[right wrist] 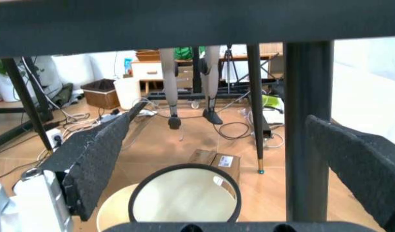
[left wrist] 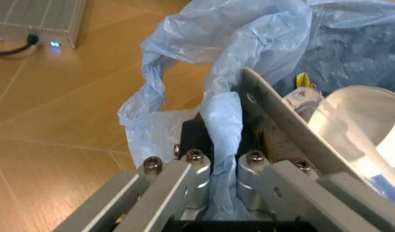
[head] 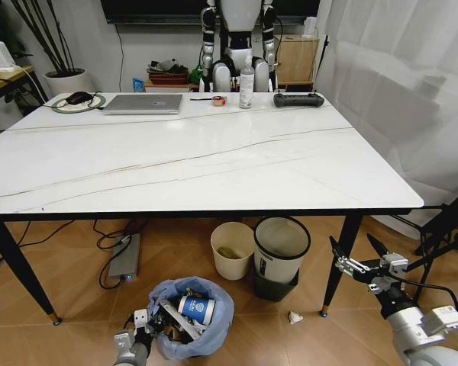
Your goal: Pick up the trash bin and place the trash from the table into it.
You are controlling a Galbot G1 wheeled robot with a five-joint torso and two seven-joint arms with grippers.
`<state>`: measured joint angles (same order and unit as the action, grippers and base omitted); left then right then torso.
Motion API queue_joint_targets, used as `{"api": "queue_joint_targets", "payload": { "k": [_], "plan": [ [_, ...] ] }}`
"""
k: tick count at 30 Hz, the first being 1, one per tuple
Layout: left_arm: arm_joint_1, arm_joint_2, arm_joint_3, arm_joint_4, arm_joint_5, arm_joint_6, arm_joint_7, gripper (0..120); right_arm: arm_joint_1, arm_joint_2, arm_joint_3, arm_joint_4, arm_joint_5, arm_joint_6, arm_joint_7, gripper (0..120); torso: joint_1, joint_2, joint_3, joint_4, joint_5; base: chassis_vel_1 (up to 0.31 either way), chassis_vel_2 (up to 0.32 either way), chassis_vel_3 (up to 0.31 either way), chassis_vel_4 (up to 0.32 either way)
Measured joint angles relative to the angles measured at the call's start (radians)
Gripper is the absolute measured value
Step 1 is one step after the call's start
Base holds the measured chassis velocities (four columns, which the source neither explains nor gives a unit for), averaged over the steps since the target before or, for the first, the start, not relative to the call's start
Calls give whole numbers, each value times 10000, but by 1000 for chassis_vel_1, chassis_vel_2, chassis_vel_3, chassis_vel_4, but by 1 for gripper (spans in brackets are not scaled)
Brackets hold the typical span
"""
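Three bins: one trash bin, one cream bin, one white bin.

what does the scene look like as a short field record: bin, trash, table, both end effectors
bin: small bin lined with crinkly blue plastic bag, on the wooden floor in front of the table
trash: blue-white paper cup and other litter inside the bin; crumpled white tissue on the floor
table: white marble-look tabletop, no litter seen on it
left end effector: shut on the bag at the bin's rim
right end effector: open, low beside the table's leg
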<state>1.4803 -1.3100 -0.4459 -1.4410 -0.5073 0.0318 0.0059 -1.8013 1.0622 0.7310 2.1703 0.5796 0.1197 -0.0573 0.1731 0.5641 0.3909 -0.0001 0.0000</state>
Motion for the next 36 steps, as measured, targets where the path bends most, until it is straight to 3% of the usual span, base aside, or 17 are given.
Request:
{"api": "queue_joint_targets", "payload": {
  "k": [22, 36],
  "plan": [
    [-20, -81, 36, 151, 191, -233, -81, 0, 0, 0, 0, 0, 0, 0, 0, 100, -350, -899, -545, 0, 0, 0, 0, 0, 0],
    [-92, -190, 63, 676, 248, -552, -89, 0, 0, 0, 0, 0, 0, 0, 0, 100, -373, -932, -558, 0, 0, 0, 0, 0, 0]
  ]
}}
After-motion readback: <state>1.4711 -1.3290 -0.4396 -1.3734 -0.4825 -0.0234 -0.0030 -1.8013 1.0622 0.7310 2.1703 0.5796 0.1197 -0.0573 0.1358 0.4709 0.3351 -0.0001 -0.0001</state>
